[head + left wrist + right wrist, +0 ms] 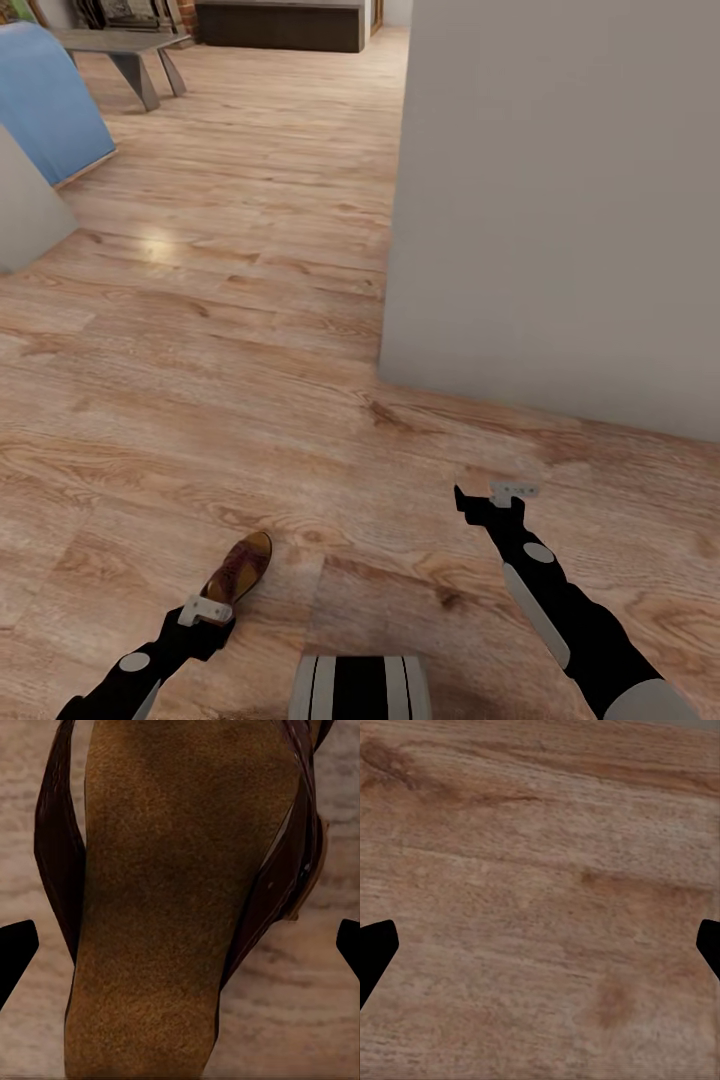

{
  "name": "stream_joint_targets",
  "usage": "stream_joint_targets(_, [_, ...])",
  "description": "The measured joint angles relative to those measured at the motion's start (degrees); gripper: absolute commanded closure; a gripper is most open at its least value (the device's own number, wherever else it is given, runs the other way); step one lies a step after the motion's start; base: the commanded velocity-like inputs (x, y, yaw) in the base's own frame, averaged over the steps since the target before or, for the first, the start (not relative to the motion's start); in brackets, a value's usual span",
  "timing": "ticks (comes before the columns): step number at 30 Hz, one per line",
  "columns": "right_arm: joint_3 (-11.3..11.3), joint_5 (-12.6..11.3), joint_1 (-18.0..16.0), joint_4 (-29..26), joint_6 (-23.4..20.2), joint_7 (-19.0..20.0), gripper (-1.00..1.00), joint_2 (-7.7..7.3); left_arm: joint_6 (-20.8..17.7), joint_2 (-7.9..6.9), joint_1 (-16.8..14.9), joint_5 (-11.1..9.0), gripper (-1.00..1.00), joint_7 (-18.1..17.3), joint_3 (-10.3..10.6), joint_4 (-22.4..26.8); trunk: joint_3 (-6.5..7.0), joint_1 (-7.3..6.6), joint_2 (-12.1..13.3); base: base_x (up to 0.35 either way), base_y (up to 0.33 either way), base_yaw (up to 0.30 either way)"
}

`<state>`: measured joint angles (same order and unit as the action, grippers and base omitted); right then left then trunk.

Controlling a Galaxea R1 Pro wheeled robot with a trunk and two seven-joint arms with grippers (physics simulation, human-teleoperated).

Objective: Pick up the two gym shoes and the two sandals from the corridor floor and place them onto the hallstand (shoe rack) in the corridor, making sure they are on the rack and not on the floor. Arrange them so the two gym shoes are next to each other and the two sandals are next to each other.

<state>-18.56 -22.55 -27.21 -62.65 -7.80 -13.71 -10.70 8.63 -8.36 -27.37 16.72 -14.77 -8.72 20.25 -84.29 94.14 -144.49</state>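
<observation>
corridor floor (250,330): light wood planks span most of the head view, bounded at the right of the frame by a pale grey wall block (560,200); a blue panel (45,95) and a grey bench (125,50) sit in the upper left. no rack is visible here.

right arm: extends from the lower right, its right gripper (495,497) hanging over bare planks with nothing between the fingers; in the right wrist view the dark tips sit at opposite edges of the frame, so it is spread wide.

sandal (238,568): one brown sandal lies flat on the planks at lower centre-left of the head view, toe pointing up-right.

left gripper (205,612): sits at the heel end of the sandal; the left wrist view looks straight down on the tan insole (172,907) and dark straps, with both fingertips (15,949) wide apart at the frame edges, not yet touching.

judged step: grasping this sandal. the grip should go best if the jaws straddle the sole across its width, descend level, and close on the edges rather than on the loose straps, which could slip.
</observation>
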Motion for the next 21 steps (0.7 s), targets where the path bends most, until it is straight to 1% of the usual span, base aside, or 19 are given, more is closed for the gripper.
stream_joint_targets(1, [0.0, 0.0, 0.0, 0.0, 0.0, 0.0, -1.0, 0.01, 0.0, -0.01, 0.0, 0.0, -1.0, 0.0, 0.0, 0.0, -0.22, 0.03, 0.0, 0.0, 0.0, 0.0])
stream_joint_targets(14, [0.0, 0.0, 0.0, 0.0, 0.0, 0.0, -1.0, 0.04, 0.1, -0.17, 0.1, 0.0, -1.0, 0.0, 0.0, 0.4, -0.23, 0.02, 0.0, 0.0, 0.0, 0.0])
stream_joint_targets(21, [0.0, 0.0, 0.0, 0.0, 0.0, 0.0, -1.0, 0.04, 0.2, -0.25, 0.0, -0.1, -1.0, 0.0, -0.1, 0.4, -1.77, 0.21, -0.1, 0.0, 0.0, 0.0])
